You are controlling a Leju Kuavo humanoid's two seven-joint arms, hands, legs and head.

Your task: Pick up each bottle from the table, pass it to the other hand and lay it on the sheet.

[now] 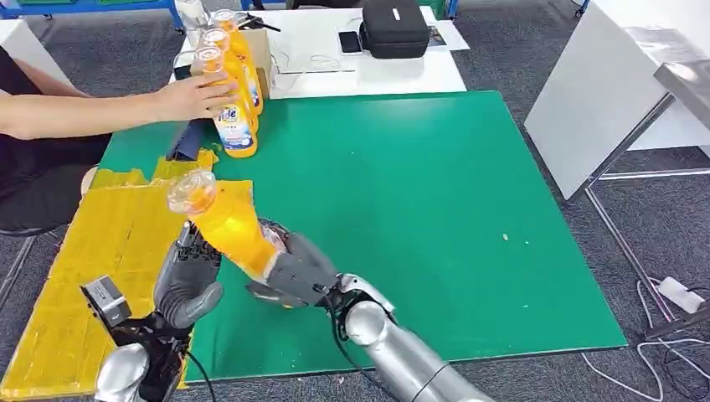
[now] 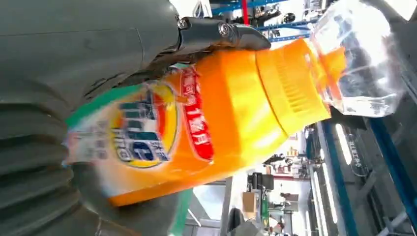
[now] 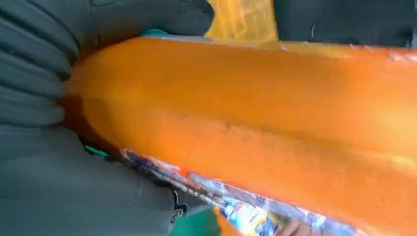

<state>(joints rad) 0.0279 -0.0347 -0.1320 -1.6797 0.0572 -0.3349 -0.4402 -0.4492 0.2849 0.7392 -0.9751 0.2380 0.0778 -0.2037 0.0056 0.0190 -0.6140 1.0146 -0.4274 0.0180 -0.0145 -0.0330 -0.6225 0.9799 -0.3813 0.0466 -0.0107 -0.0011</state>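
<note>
I am gripping the orange bottle (image 1: 228,224) around its lower body with my right hand (image 1: 293,272), fingers wrapped closed on it, and I am holding it tilted in the air above the near edge of the green mat (image 1: 435,218), its clear cap (image 1: 191,192) pointing up and away toward the yellow sheet (image 1: 100,251). My left hand (image 1: 188,280) is standing just beside the bottle with its fingers open and extended. In the left wrist view the bottle is lying right against the palm, under a dark finger, but that hand is not clamping it.

The bottle is looking like stiff, glossy plastic, smooth along the body and ribbed at the orange collar under the cap (the cap itself is transparent and hard). A printed label (image 2: 142,128) is wrapping the body, and I am judging that film to be slick, so my left hand should be taking hold across the broad middle rather than at the narrow neck. Filled with liquid, it will probably be feeling weighty and bottom-heavy, wanting to swing once one hand lets go.

At the far corner of the worktop a person's hand (image 1: 197,96) is resting on a row of standing bottles (image 1: 230,84), well apart from mine.
</note>
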